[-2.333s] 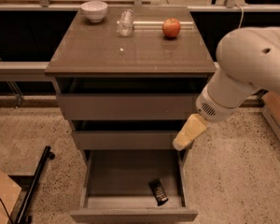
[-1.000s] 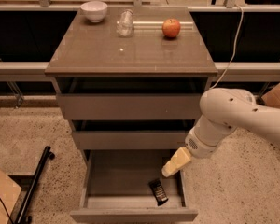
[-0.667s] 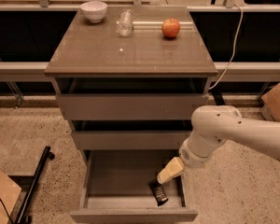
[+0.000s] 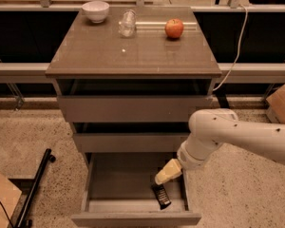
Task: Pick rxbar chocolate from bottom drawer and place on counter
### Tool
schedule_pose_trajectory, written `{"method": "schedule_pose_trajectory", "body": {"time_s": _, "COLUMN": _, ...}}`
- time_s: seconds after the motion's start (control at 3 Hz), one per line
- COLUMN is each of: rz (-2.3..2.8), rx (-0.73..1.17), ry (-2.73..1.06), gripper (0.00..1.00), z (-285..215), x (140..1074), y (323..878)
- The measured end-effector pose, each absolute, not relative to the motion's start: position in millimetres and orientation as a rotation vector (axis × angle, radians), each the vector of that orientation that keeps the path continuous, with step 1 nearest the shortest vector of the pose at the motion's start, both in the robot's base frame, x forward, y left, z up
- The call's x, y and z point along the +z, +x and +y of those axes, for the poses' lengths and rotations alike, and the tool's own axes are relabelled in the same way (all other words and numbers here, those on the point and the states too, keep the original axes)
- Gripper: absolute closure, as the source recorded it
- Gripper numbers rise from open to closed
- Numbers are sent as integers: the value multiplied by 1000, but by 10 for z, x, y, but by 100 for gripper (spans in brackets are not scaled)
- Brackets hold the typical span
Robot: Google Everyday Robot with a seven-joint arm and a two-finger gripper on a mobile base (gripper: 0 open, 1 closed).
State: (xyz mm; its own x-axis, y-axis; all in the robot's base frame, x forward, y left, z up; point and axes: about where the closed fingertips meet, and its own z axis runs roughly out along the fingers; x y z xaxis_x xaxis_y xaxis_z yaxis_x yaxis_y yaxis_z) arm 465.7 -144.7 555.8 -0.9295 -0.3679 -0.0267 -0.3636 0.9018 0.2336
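The bottom drawer [image 4: 109,184] is pulled open below two shallower drawers. The rxbar chocolate [image 4: 162,196], a small black bar, lies flat on the drawer floor at the front right. My gripper [image 4: 162,175] reaches down into the drawer from the right on a white arm, its pale fingers just above the bar's far end. The counter [image 4: 133,51] is the glossy grey-brown top of the cabinet.
On the counter stand a white bowl [image 4: 96,10], a clear glass [image 4: 127,23] and a red-orange apple [image 4: 174,28]. A cardboard box [image 4: 281,103] sits on the floor at right. A black bar [image 4: 35,186] lies on the floor at left.
My arm has lowered and moved left, bringing the gripper from beside the middle drawer down into the bottom drawer, close above the bar. The bar has not moved.
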Motion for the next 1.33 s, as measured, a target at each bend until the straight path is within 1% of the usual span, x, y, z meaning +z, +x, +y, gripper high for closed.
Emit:
{"method": "schedule_pose_trajectory", "body": {"time_s": 0.33, "rz": -3122, "rx": -285, "ry": 574, "gripper": 0, "z": -1117, "x": 5128, "y": 5133}}
{"method": "schedule_pose_trajectory", "body": {"time_s": 0.67, "rz": -3121, "rx": -285, "ry": 573, "gripper": 0, "z": -1105, "x": 5108, "y": 5136}}
{"method": "schedule_pose_trajectory", "body": {"time_s": 1.0, "rz": -3114, "rx": -245, "ry": 502, "gripper": 0, "z": -1125, "x": 5024, "y": 5157}}
{"method": "schedule_pose_trajectory", "body": {"time_s": 1.33, "rz": -3097, "rx": -193, "ry": 460, "gripper": 0, "z": -969, "x": 4698, "y": 5293}}
